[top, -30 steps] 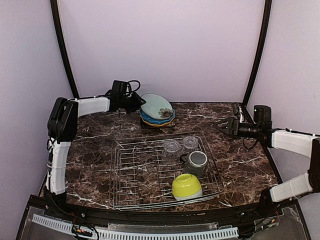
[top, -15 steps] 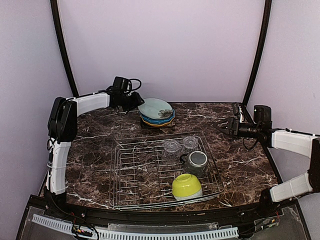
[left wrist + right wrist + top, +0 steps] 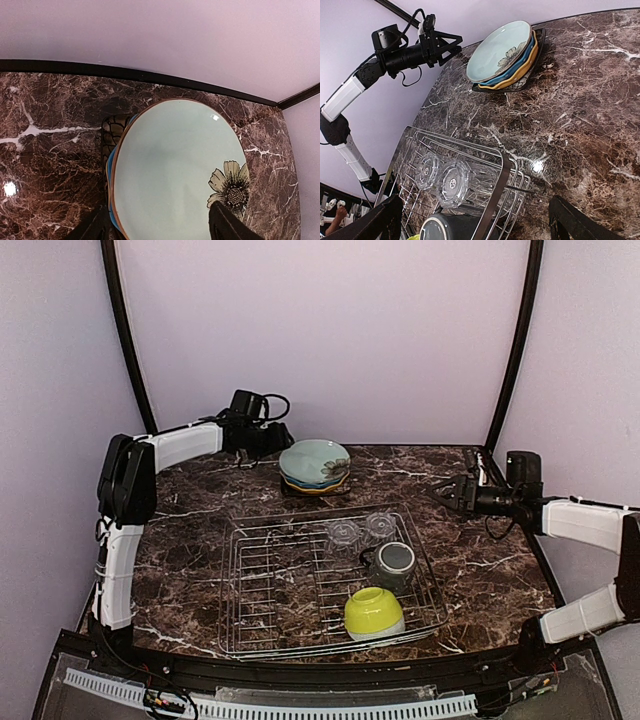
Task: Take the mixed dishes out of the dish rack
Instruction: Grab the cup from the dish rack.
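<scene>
plates: the stack is out of the rack, upper middle of the top view, close to the back wall. The pale teal plate [image 3: 315, 458] with the flower is on top. Under it the right wrist view shows blue and yellow ones, on a black tray.
plate handling: looks like glazed ceramic, so I'd guess stiff, a bit heavy, slick and easy to chip. The rim is really the only place to pinch.
glasses: two clear glasses [image 3: 343, 533] sit side by side in the rack's far right part, mid frame. Probably light, slippery and the most breakable thing here. I'd grip across the wall, gently.
mug: the dark grey mug [image 3: 392, 562] is just below the glasses. It looks sturdy. Take it by the wall or by the handle, which seems to poke left.
bowl: the lime-green bowl [image 3: 373, 612] is upside down near the rack's front right corner. It's a smooth dome, so the jaws could slide off. Go for the foot ring or the lip.
rack: the dish rack [image 3: 260, 580] fills the centre of the marble table [image 3: 190, 510], and its left half holds nothing.
left gripper: the left gripper [image 3: 278, 443] is just left of the plate stack and not touching it. Its jaws are spread wide and empty, and the arm reaches to the back with the forearm roughly level.
right gripper: the right gripper [image 3: 437, 493] is at right of frame, above the table. Its jaws are apart and hold nothing. It points left toward the rack but is well apart from the glasses.
</scene>
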`<state>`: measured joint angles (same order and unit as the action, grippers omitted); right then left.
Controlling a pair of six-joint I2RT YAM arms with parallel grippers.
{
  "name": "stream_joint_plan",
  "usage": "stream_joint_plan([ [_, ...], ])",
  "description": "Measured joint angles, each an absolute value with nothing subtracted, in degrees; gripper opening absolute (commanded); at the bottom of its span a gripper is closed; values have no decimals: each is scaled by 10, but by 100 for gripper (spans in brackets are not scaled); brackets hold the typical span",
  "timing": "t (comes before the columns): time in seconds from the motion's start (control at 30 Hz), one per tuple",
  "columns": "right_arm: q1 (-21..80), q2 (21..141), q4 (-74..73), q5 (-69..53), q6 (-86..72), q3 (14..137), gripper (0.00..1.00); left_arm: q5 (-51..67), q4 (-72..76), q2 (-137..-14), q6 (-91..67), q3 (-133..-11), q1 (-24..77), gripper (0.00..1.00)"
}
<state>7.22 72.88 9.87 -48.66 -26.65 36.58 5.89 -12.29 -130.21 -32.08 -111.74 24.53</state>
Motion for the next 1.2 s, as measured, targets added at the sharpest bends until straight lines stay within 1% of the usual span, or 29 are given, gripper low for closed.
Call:
stream_joint_plan([
  [0.1,72,734,93,-487,-264,372,99,59,-135,-1303,-306,-1127,247,80],
  [0.27,76,735,62,-486,-242,405,99,60,-146,-1303,-276,-1147,249,97],
  [0.43,94,732,4,-475,-200,448,99,59,-161,-1301,-245,-1146,250,99],
  [0.57,130,720,-61,-446,-156,481,99,50,-169,-1267,-219,-1107,251,99],
  [0.7,173,707,-119,-410,-119,510,99,35,-155,-1186,-203,-1030,254,99],
  [0.9,230,688,-200,-355,-74,546,99,27,-69,-1010,-180,-853,256,99],
  [0.97,250,683,-228,-337,-62,555,99,27,-45,-969,-166,-816,259,99],
  [1.2,330,693,-319,-277,-29,587,99,22,-10,-891,-137,-735,277,99],
])
